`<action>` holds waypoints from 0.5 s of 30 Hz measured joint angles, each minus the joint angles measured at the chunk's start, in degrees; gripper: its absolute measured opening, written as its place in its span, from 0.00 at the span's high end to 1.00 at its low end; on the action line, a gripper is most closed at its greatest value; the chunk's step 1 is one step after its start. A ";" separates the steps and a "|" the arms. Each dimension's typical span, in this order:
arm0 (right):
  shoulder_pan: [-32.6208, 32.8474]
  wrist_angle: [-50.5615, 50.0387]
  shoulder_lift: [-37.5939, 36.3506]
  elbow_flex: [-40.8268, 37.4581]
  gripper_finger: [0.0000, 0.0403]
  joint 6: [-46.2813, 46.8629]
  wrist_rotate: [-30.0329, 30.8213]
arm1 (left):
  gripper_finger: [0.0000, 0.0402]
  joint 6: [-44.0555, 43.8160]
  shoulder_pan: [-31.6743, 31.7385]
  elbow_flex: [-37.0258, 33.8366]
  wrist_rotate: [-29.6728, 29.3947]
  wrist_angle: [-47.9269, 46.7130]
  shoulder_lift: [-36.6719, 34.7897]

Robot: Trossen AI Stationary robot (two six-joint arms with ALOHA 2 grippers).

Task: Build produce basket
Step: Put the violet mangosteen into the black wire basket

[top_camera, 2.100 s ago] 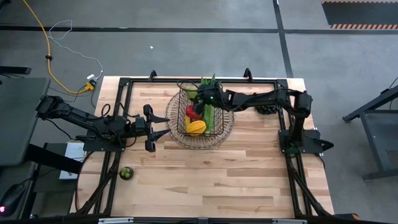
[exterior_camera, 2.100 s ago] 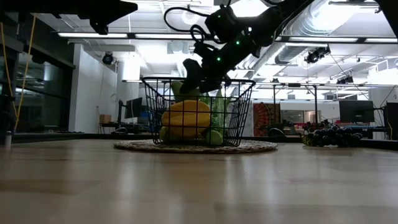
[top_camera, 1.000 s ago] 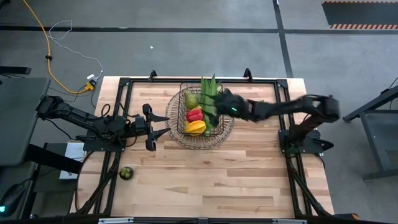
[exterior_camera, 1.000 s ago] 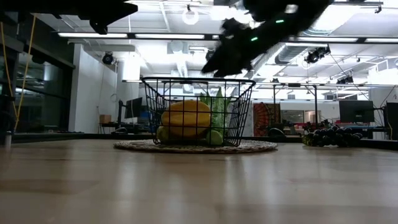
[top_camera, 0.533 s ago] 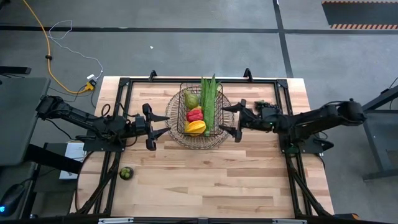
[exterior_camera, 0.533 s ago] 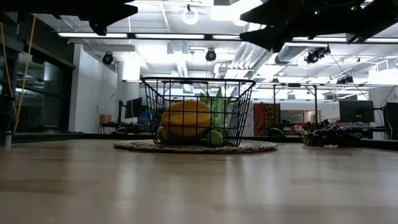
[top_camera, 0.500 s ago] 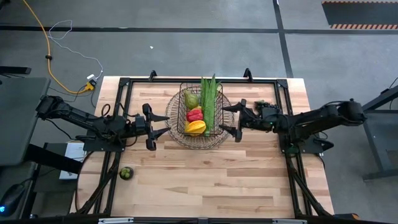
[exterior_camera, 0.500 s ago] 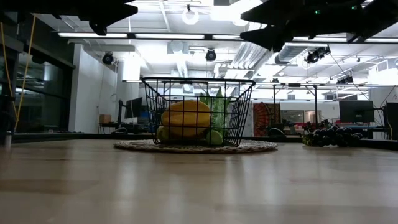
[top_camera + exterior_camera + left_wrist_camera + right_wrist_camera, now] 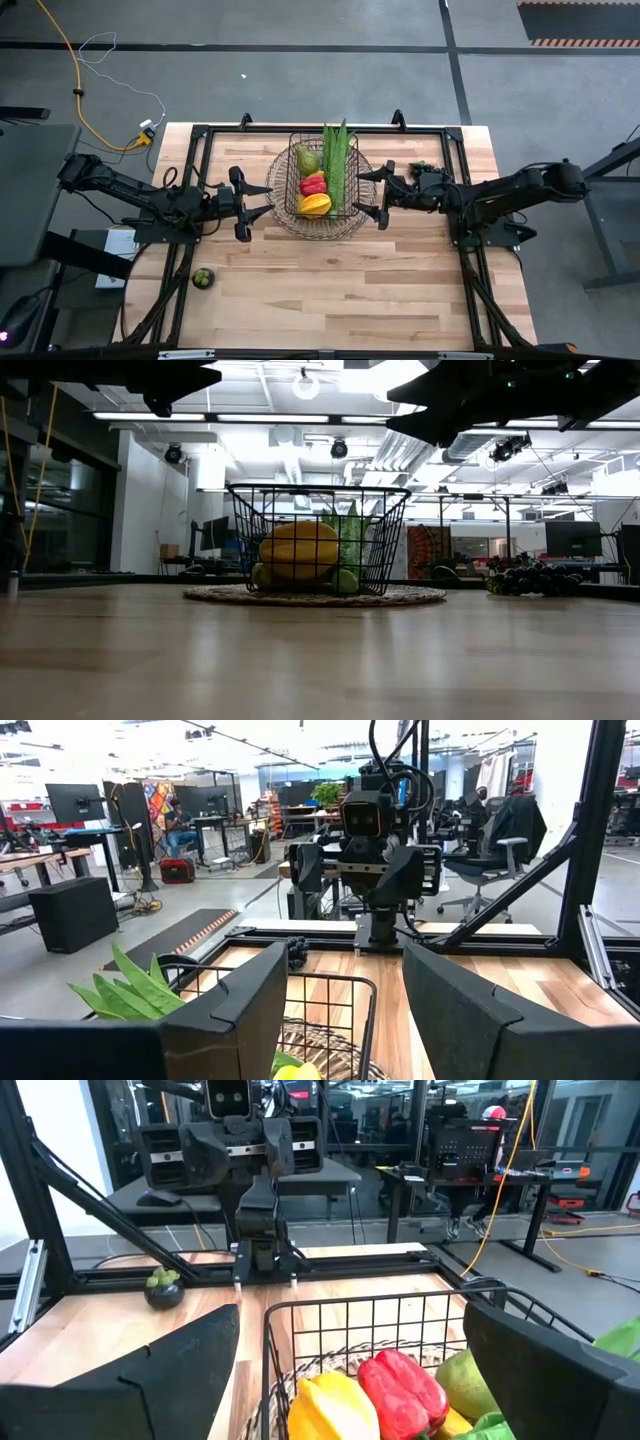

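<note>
The dark wire basket (image 9: 291,172) stands on a round woven mat (image 9: 280,222) at the table's far middle. It holds a green pear (image 9: 308,160), a red pepper (image 9: 313,185), a yellow-orange pepper (image 9: 316,205) and a long green leafy bunch (image 9: 335,160). My left gripper (image 9: 243,205) hovers open and empty just left of the basket. My right gripper (image 9: 372,193) hovers open and empty just right of it. A small dark green fruit (image 9: 203,278) lies near the table's left near side. Dark grapes (image 9: 520,578) lie on the table right of the basket.
The black frame rails (image 9: 320,130) run along the table's far edge and sides. The wooden table (image 9: 340,290) lies bare in front of the basket. The grapes also show in the left wrist view (image 9: 296,952), and the small green fruit in the right wrist view (image 9: 163,1285).
My right gripper has drawn back from above the basket's right side toward the table's right edge and now hovers beside the basket, open and empty. The leafy bunch stays in the basket. For the last half second nothing has moved.
</note>
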 joint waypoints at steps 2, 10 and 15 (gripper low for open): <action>0.00 -0.01 0.00 0.00 0.07 0.00 0.00 | 0.53 -0.02 0.00 0.00 0.02 0.00 0.00; 0.00 -0.24 0.02 0.00 0.07 0.00 0.02 | 0.53 -0.08 0.00 0.00 0.00 0.00 0.00; 0.00 -0.24 0.04 0.00 0.07 0.00 0.02 | 0.53 -0.93 0.00 0.00 -0.15 0.00 0.00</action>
